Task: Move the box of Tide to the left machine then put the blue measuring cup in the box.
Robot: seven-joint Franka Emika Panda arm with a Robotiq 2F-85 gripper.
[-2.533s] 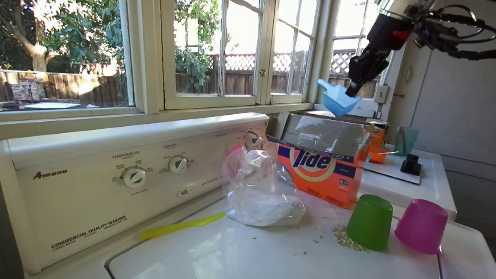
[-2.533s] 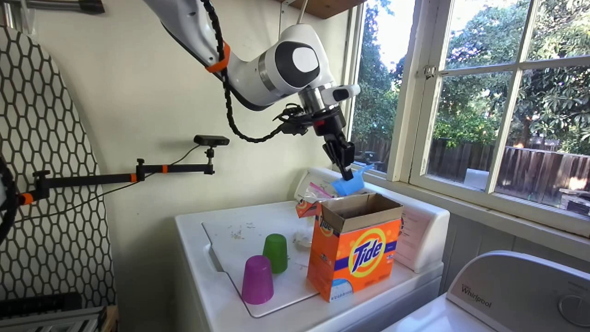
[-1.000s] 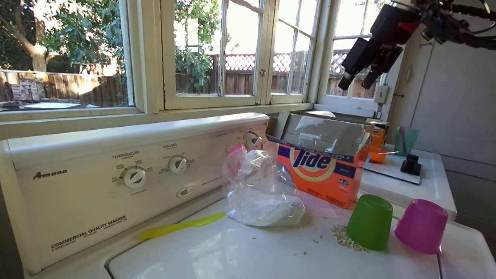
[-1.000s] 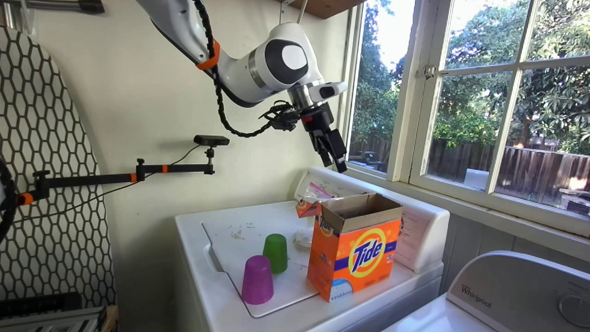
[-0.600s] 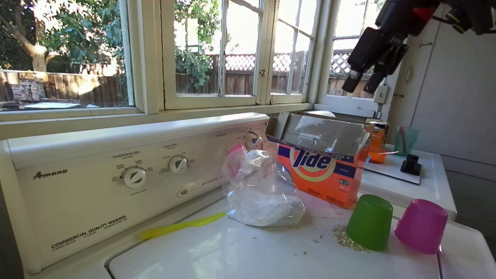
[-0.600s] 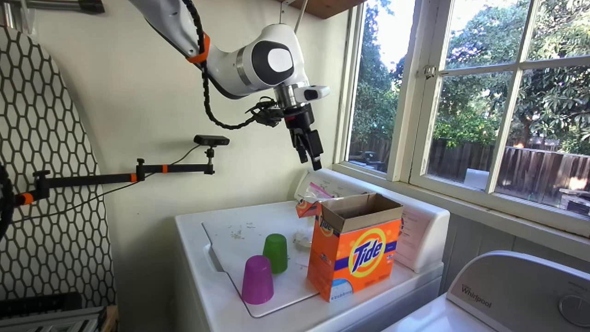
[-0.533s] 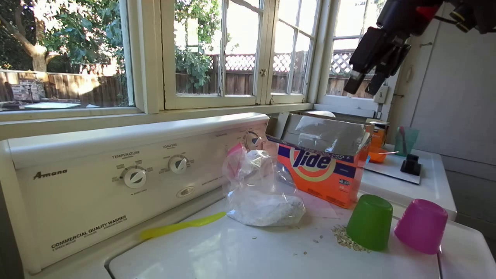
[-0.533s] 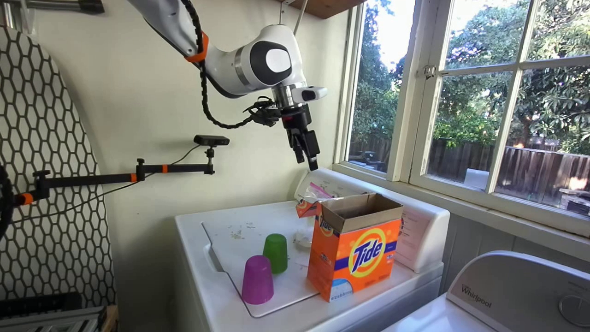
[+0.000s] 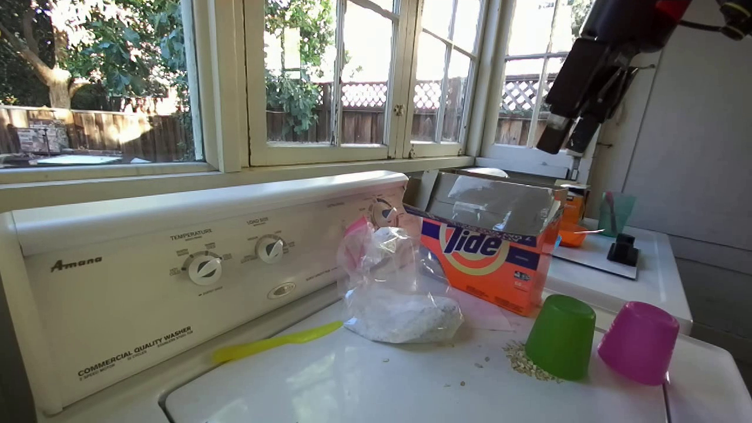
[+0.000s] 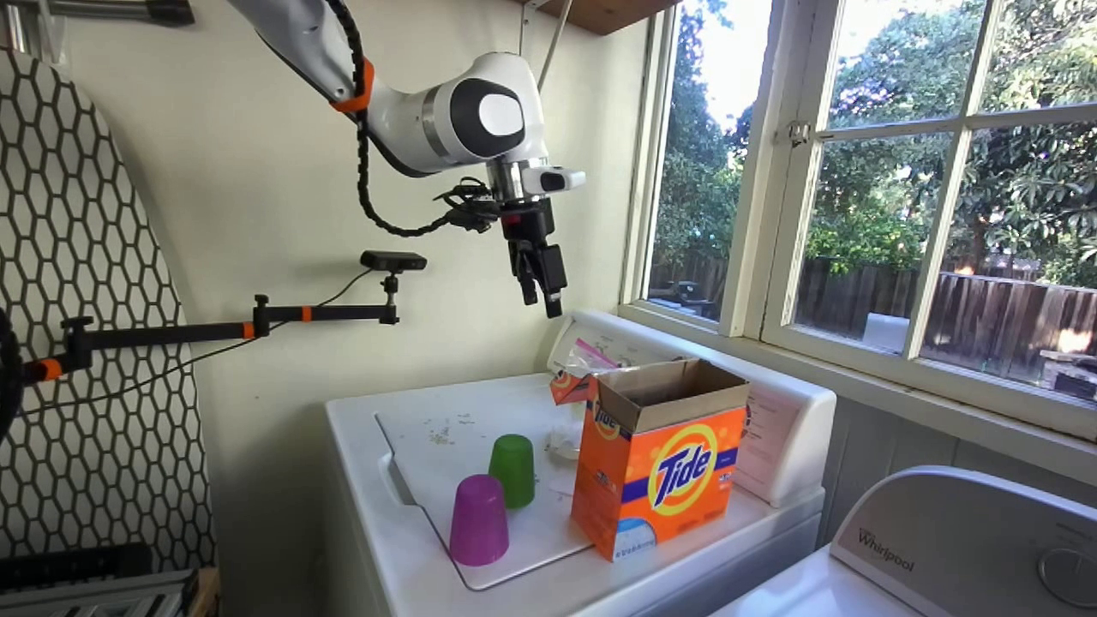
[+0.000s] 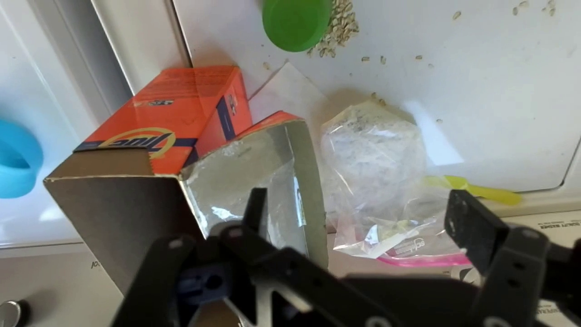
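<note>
Tide box (image 10: pixel 660 463) with floor hidden, green cup (image 11: pixel 297 20) cropped by wrist view's top edge

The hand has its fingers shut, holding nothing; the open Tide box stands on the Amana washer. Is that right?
Not shut: the wrist view shows the hand open, its fingers wide apart. It holds nothing, and the open Tide box does stand on the Amana washer.

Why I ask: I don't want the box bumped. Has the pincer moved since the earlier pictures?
Yes: in an exterior view, the pincer has moved leftward across the picture, away from the window frame.
</note>
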